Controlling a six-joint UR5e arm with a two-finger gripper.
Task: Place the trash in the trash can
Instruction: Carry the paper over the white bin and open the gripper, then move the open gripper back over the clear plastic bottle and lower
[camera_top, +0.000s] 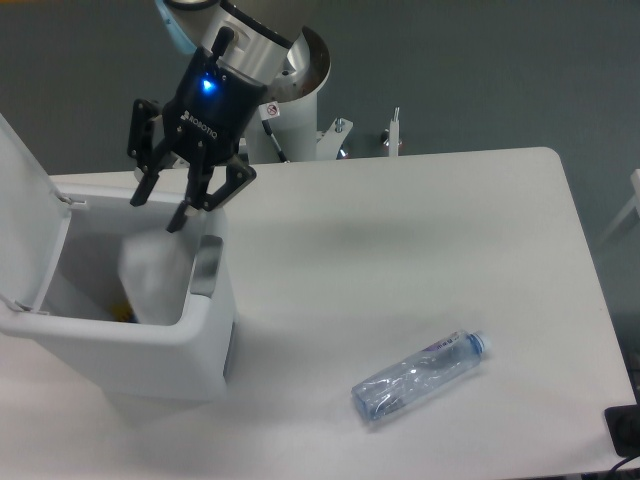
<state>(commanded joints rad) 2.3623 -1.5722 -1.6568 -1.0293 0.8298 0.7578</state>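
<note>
I see the large white rectangular plastic trash can (150, 345) at the left end of the white table (400, 250), with its hinged white flip lid (25, 215) swung up and standing open on the far left side of the can. A grey panel (206, 268) sits on the can's right wall, near the rim.

Directly above the can's open mouth, I have the black two-finger gripper (158, 212) with a blue light glowing on its body. Its jaws are spread wide apart and hold nothing.

Just below the fingertips, inside the can's opening, I make out the crumpled white wrapper (155, 270) as a pale, motion-blurred shape, free of the fingers and against the can's right inner wall. At the bottom of the can I can see a small patch of something yellow (123, 314), too hidden to identify.

The crushed clear plastic bottle with a blue cap (420, 375) lies on its side on the table, well to the right of the can and towards the front edge, cap end pointing away from the can.
</note>
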